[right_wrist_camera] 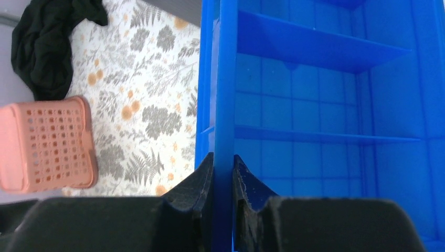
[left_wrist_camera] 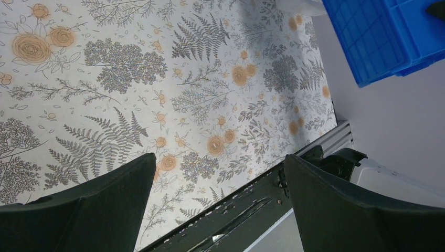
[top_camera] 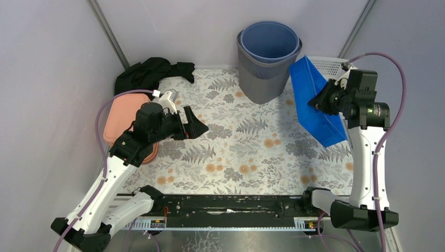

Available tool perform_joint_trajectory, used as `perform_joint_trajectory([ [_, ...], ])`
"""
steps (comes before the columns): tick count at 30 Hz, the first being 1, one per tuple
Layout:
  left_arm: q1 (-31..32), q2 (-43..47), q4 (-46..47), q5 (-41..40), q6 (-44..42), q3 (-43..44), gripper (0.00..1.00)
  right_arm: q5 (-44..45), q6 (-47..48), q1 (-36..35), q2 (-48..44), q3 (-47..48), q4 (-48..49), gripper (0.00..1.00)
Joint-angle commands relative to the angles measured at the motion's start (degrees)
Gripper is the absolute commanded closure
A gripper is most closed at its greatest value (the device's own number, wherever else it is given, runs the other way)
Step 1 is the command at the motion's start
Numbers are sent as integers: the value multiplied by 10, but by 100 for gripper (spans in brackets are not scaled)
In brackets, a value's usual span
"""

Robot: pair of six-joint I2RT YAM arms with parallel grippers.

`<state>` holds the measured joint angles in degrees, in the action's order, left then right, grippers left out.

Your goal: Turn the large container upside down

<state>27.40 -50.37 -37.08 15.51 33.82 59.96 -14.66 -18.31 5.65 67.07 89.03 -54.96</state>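
The large blue container (top_camera: 315, 105) is tipped up on its side at the right of the table, its open side facing right toward the arm. My right gripper (top_camera: 317, 101) is shut on its rim; in the right wrist view the two fingertips (right_wrist_camera: 202, 176) pinch the blue wall (right_wrist_camera: 224, 105), with the ribbed interior to the right. The container's corner also shows in the left wrist view (left_wrist_camera: 383, 37). My left gripper (top_camera: 197, 126) is open and empty, hovering over the left middle of the floral cloth (top_camera: 246, 142), its jaws wide apart.
A grey bin with a blue bin nested inside (top_camera: 267, 58) stands at the back centre. A pink perforated basket (top_camera: 118, 123) lies upside down at the left under the left arm. A black cloth (top_camera: 149, 73) lies at the back left. A white basket (top_camera: 330, 64) sits behind the blue container.
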Motion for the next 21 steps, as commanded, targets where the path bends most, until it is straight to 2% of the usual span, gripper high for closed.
perform_joint_trajectory([
  [1, 4, 9, 3, 4, 2, -1, 0, -112, 4, -5, -42, -30, 57, 100],
  [9, 4, 4, 6, 7, 6, -3, 0, -209, -11, -13, -83, -80, 62, 100],
  [21, 4, 4, 18, 7, 12, -15, 0, -251, -28, -35, -127, -103, 56, 100],
])
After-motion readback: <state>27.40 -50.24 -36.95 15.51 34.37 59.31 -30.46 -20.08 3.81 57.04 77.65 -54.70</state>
